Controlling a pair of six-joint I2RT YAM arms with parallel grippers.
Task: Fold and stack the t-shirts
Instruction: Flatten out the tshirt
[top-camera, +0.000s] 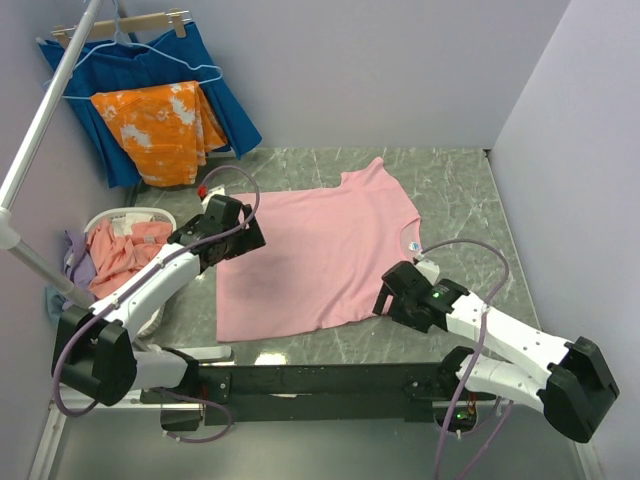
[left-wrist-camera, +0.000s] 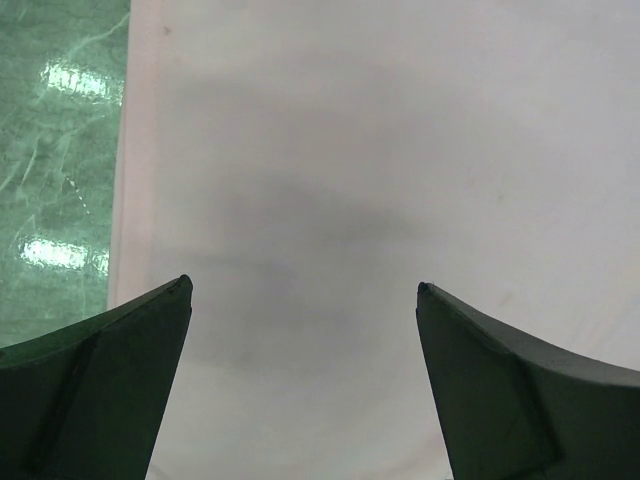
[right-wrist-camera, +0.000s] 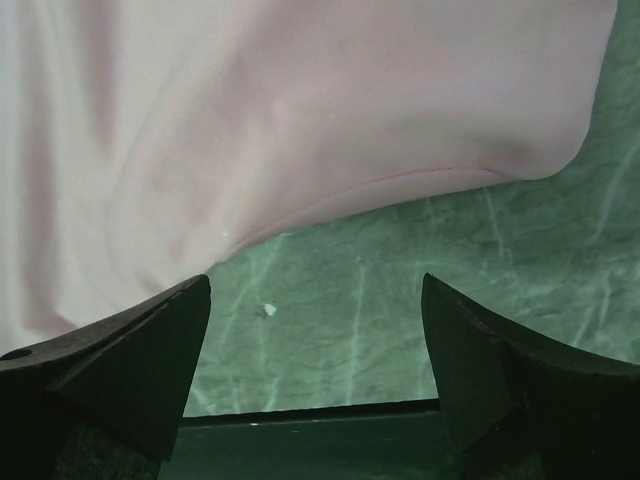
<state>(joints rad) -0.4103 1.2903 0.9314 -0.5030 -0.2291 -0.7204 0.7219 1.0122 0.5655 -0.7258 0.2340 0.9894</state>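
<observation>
- Basket (top-camera: 130, 213), far left, shown by the top view alone: holds a crumpled salmon-pink t-shirt (top-camera: 125, 255) and a lilac t-shirt (top-camera: 78, 255).
- Left gripper (top-camera: 252, 240) (left-wrist-camera: 303, 288): jaws wide apart, empty, over the left edge of the light pink t-shirt (top-camera: 320, 250) (left-wrist-camera: 400, 150) (right-wrist-camera: 250, 100).
- Light pink t-shirt: spread flat mid-table (top-camera: 460, 190) (left-wrist-camera: 50, 150) (right-wrist-camera: 400, 300).
- Right gripper (top-camera: 385, 295) (right-wrist-camera: 315, 280): jaws apart, empty; only its wrist view shows bare table between the fingers, just short of the hem.
</observation>
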